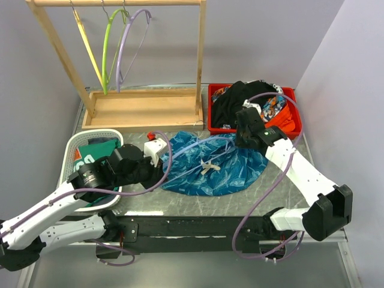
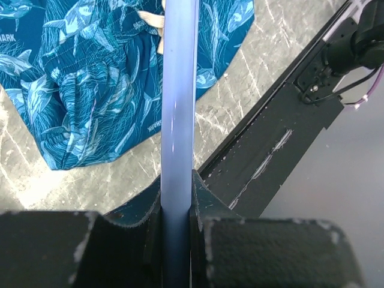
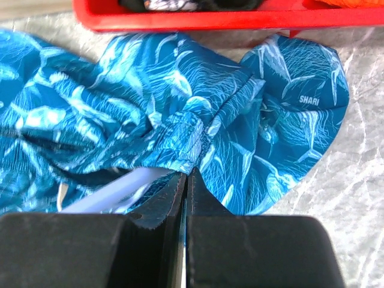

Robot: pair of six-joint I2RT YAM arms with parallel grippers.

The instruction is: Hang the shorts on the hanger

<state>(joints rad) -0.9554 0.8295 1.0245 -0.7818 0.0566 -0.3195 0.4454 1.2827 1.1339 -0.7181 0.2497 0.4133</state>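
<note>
Shorts lie crumpled mid-frame on the table in the top view, with the light-blue hanger pushed into them. Left gripper is clamped tight on the hanger. Right gripper is closed fully, pinching a gathered fold of the shorts. I'd keep the hanger steady and draw the fabric along it without tugging. Both arms are low, angled inward.
</note>
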